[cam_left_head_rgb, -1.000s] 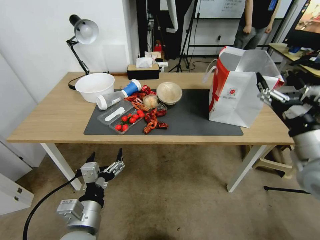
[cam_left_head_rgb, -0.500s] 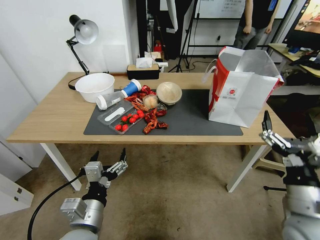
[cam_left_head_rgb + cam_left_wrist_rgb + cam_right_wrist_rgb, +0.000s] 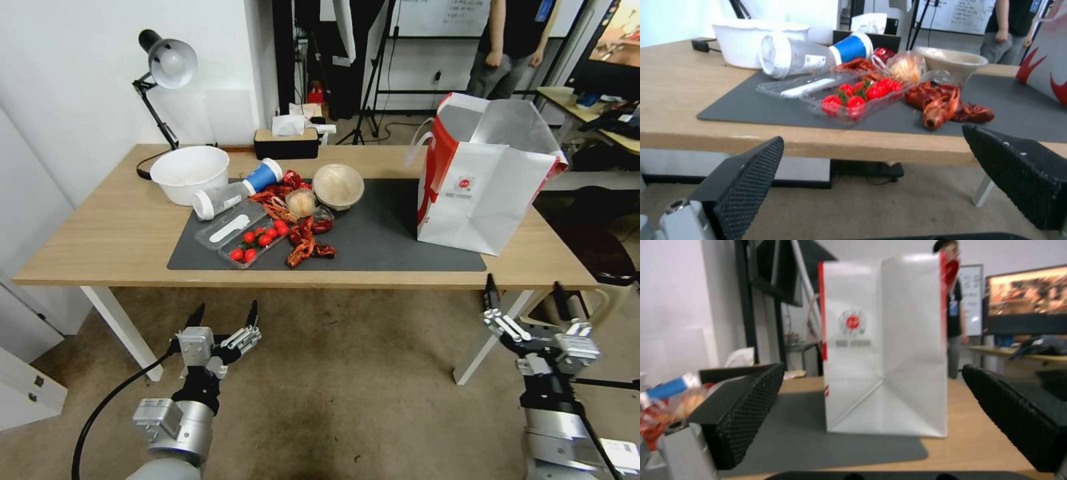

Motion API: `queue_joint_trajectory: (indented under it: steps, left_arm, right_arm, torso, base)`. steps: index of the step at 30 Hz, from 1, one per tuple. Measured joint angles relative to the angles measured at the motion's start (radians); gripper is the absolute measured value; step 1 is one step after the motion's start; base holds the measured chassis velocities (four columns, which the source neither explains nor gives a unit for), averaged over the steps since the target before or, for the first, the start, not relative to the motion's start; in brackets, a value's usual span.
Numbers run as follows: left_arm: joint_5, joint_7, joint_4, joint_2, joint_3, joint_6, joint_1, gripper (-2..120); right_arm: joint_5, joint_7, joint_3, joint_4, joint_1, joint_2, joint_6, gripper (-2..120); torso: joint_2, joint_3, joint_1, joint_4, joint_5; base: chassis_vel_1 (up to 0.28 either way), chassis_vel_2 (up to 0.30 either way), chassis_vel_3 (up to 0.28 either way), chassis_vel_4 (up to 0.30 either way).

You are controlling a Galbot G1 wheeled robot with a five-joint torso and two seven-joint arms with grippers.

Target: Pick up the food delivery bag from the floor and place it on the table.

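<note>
Bag: the food delivery bag [image 3: 483, 177] stands upright on the table [image 3: 107, 233], at its right end, its base partly on the dark grey mat [image 3: 387, 237] and partly on bare wood – no gripper touches it.
Floor: the carpet floor [image 3: 347, 380] in front of the table carries no bag.
Right gripper: the right gripper [image 3: 530, 310] hangs below the table edge, near the white table leg, well apart from the bag; its jaws stand wide apart with nothing between them. In the right wrist view the bag [image 3: 885, 350] sits free between the two spread pads.
Left gripper: the left gripper [image 3: 223, 319] hovers at about tabletop height in front of the table, jaws apart and empty.
Other things: a white bowl [image 3: 190, 172], a tipped cup [image 3: 230, 193], a tray of tomatoes [image 3: 257, 241] and crayfish [image 3: 303, 243] lie left of the bag.
Progress: judging by how things lie, the placing is done – the bag is released and stable, and nothing seems left but to keep the arms clear.
</note>
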Motion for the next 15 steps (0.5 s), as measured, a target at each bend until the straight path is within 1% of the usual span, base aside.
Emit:
queue_joint_trajectory:
  steps: [2, 3, 6, 15]
  left_arm:
    - [0.000, -0.001, 0.017, 0.000, -0.003, -0.013, -0.002, 100]
    - [0.000, -0.001, 0.017, 0.000, -0.003, -0.013, -0.002, 100]
    - [0.000, -0.002, 0.026, 0.001, -0.006, -0.025, -0.004, 100]
    - [-0.003, 0.005, 0.030, 0.011, -0.013, -0.033, -0.009, 100]
  right_arm:
    - [0.050, -0.026, -0.006, -0.026, 0.017, -0.022, -0.023, 100]
    - [0.050, -0.026, -0.006, -0.026, 0.017, -0.022, -0.023, 100]
    - [0.108, -0.047, -0.016, -0.060, 0.038, -0.037, -0.043, 100]
    - [0.158, -0.075, -0.025, -0.079, 0.057, -0.048, -0.083, 100]
  torso:
    - [0.000, 0.000, 0.000, 0.0000, -0.0001]
    - [0.000, 0.000, 0.000, 0.0000, -0.0001]
    - [0.000, 0.000, 0.000, 0.0000, 0.0001]
    - [0.000, 0.000, 0.000, -0.0001, 0.0000]
  base:
    - [0.000, 0.000, 0.000, 0.000]
    - [0.000, 0.000, 0.000, 0.000]
    - [0.000, 0.000, 0.000, 0.000]
    - [0.000, 0.000, 0.000, 0.000]
